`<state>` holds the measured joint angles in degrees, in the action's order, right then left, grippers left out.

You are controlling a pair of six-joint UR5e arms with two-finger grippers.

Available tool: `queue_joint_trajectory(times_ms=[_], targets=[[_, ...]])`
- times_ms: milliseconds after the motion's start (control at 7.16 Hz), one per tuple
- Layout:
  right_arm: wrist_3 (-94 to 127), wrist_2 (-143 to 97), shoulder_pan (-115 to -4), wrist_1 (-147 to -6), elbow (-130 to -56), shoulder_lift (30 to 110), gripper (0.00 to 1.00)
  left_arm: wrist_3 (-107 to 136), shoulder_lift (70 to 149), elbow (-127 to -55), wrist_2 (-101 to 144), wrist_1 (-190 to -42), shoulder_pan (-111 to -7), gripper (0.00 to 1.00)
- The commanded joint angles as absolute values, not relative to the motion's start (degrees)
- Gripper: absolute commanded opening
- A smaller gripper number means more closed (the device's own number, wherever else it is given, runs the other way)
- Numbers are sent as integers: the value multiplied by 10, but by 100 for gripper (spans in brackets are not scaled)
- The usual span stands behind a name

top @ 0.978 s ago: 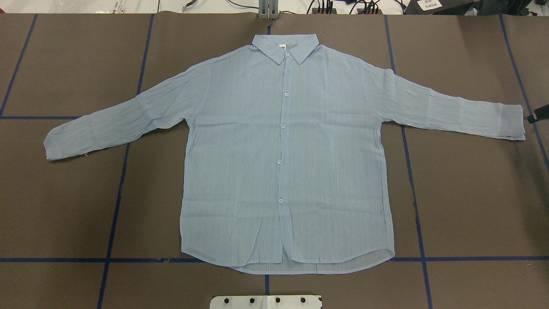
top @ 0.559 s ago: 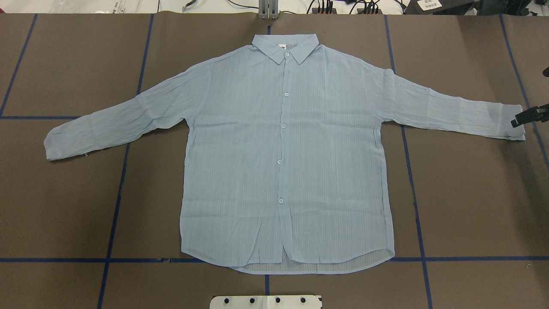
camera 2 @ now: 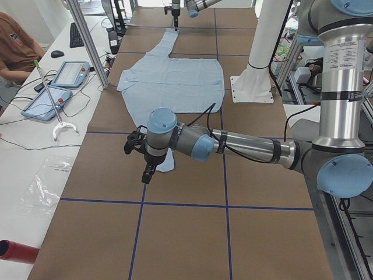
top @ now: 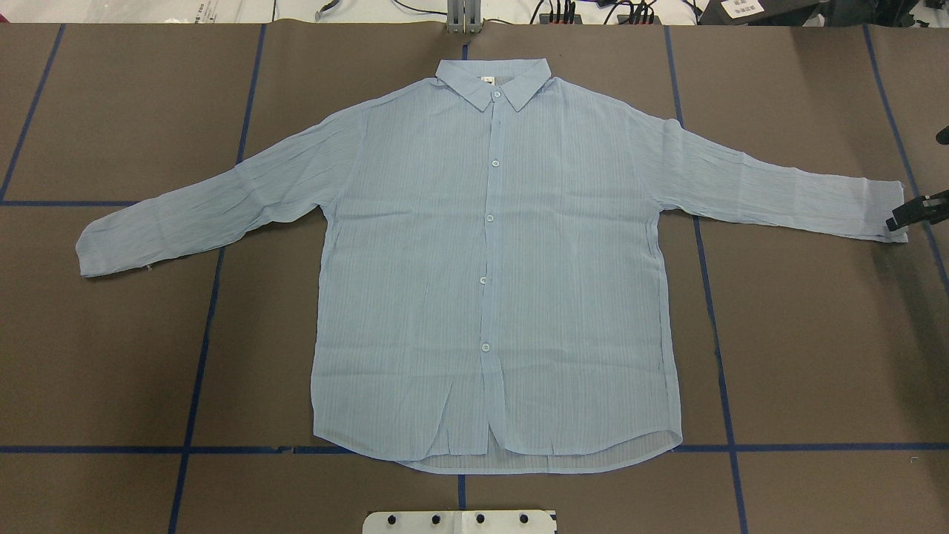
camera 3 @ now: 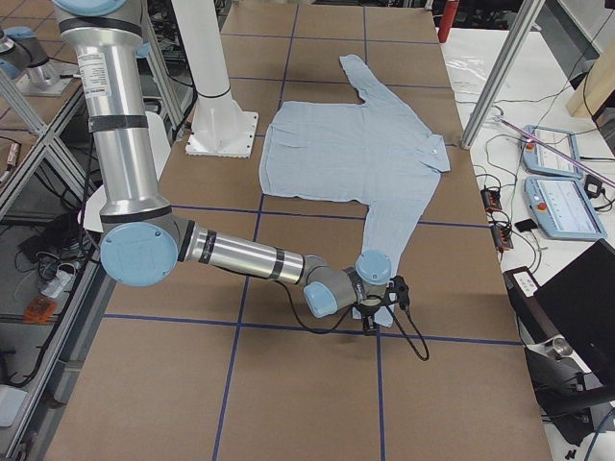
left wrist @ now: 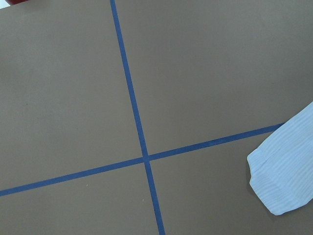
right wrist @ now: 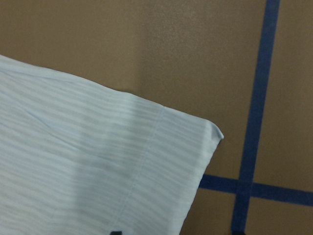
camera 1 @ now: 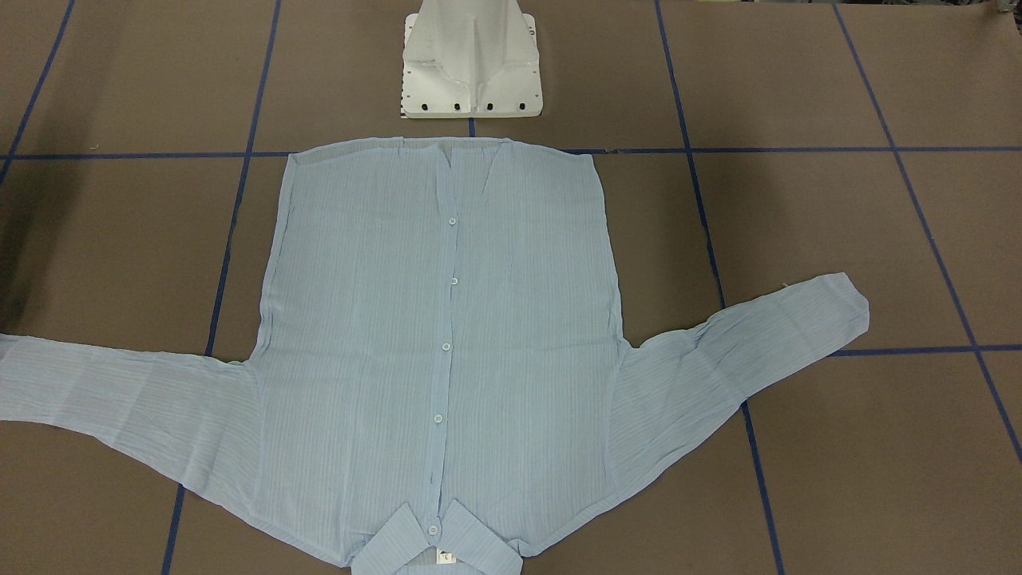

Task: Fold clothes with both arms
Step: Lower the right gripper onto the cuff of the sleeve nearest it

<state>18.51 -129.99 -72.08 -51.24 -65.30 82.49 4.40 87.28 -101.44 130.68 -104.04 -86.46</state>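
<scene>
- Flat on the table (top: 815,356) lies the shirt (top: 489,282), buttoned front up, its collar (top: 493,78) away from the robot and its hem toward the white base (camera 1: 471,72). Both sleeves are spread out sideways.
- The right hand (top: 912,213) is at the outer end of the right sleeve, over the right cuff (right wrist: 171,161). That sleeve's long axis runs from this hand inward across the table to the shirt's body, so a fold would likely carry the cuff toward the button line.
- The left hand (camera 2: 145,175) hangs near the left cuff (left wrist: 283,181). The cuff shows only at the lower right edge of the left wrist view, off to one side and not beneath the hand, so the right hand seems the better placed.
- Both hands are spread, the right one starting to close. The overhead view's edge cuts off the right one, and the left shows only from the side.
- Whether the right hand touches the cloth cannot be made out.
</scene>
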Motion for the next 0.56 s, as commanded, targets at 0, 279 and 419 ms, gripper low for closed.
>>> queue_joint_trajectory(times_ms=[0, 279, 419], targets=[[185, -1300, -719, -514, -652, 824, 65, 45, 873, -1014, 1307, -1041, -865, 100], [185, -1300, -714, -515, -651, 824, 62, 44, 874, -1013, 1307, -1041, -865, 100], [185, -1300, -713, -515, -651, 824, 55, 46, 874, -1013, 1306, -1041, -865, 100]])
